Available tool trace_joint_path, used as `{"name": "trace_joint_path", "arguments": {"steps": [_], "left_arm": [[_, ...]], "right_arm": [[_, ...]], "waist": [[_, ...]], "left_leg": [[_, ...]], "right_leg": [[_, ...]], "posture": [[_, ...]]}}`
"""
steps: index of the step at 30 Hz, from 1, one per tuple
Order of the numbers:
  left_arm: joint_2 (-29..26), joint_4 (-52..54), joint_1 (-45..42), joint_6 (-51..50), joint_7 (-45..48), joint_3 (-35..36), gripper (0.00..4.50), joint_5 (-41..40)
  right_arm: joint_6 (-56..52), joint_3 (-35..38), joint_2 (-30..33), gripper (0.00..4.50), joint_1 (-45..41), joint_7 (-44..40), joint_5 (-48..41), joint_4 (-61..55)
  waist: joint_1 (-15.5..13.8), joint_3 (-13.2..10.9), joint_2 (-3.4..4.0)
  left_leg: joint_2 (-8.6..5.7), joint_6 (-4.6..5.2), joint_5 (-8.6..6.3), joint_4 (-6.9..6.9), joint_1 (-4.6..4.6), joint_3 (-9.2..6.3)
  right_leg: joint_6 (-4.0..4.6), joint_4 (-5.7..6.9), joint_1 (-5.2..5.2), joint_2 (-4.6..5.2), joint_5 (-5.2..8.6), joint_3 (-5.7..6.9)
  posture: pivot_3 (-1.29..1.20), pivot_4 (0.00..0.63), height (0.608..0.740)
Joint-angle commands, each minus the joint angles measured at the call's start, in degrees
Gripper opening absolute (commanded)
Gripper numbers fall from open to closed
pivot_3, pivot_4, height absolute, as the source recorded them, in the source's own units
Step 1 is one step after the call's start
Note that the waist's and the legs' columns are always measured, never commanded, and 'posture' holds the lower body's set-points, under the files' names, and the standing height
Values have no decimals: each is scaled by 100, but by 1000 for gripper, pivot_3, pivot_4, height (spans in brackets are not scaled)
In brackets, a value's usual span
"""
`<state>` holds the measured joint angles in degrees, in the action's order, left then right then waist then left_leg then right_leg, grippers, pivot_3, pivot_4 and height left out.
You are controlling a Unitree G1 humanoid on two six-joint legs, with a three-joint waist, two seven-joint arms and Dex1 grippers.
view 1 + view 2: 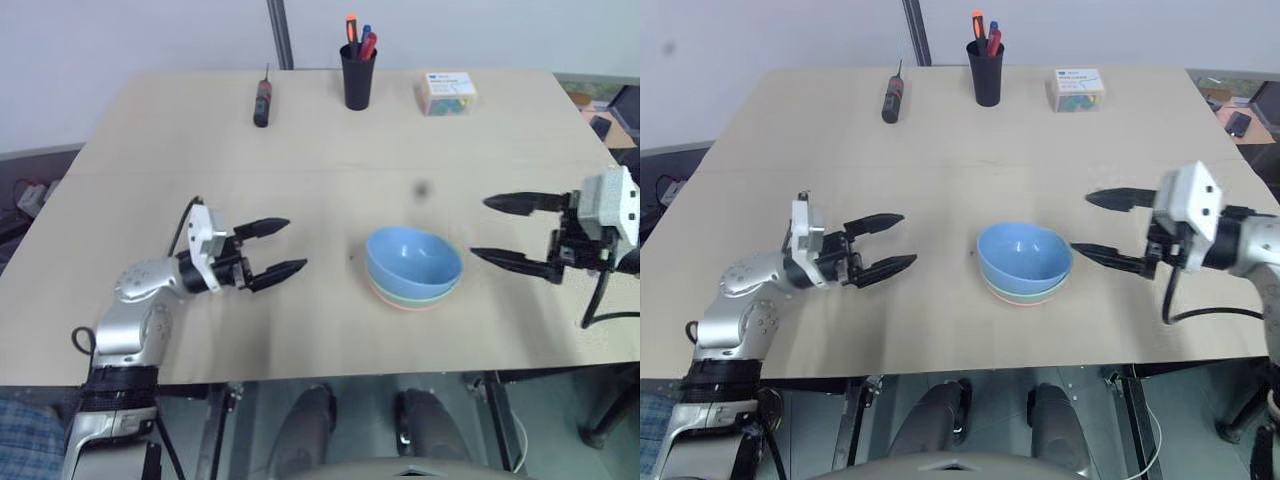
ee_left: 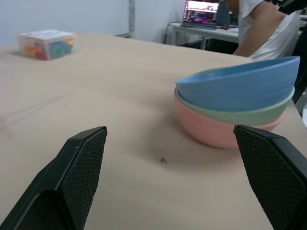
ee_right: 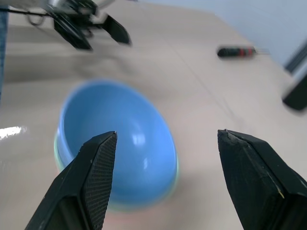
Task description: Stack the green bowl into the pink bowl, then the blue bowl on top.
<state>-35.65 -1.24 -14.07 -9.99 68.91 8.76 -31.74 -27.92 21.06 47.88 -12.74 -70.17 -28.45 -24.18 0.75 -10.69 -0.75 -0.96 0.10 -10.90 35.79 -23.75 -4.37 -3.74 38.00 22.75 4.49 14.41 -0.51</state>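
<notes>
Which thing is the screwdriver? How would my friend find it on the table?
Start at the far edge of the table, where three things sit in a row. The black cup of pens is in the middle and the clear box of colourful bits is on the right. The screwdriver lies flat to the cup's left: thin, dark, with a red band.

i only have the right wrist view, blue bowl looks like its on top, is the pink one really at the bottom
Observer: Yes. In the left wrist view the pink bowl sits on the table, the green bowl nests in it and the blue bowl is on top.
Operator: is the blue one seated flat
Observer: No, it tilts, its rim higher on one side.
Operator: is my right gripper clear of the stack
Observer: Yes. In the head view the right gripper is open beside the stack, with a gap between them.
</notes>
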Motion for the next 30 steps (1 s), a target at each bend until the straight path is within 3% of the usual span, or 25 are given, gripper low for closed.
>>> {"name": "trace_joint_path", "arguments": {"steps": [1,18,30], "left_arm": [[-70,357,143,70,-71,172,4500,-68],[-34,897,679,57,-333,227,4500,-179],[-52,842,639,108,-359,234,4500,-163]], "right_arm": [[698,415,44,3511,242,-317,-202,416],[2297,-10,-269,3511,303,-818,-236,2317],[2657,-295,-378,3511,249,-900,-158,3045]], "waist": [[0,0,0],[0,0,1],[1,0,2]], "left_leg": [[2,0,0,2,1,-1],[12,0,-1,17,2,3],[11,0,-1,18,2,4]], "right_leg": [[0,-1,-4,0,0,1],[1,0,-8,-5,-1,-1],[1,0,-8,-6,-1,-2]], "posture": [[0,150,740],[0,150,740],[0,150,740]]}}
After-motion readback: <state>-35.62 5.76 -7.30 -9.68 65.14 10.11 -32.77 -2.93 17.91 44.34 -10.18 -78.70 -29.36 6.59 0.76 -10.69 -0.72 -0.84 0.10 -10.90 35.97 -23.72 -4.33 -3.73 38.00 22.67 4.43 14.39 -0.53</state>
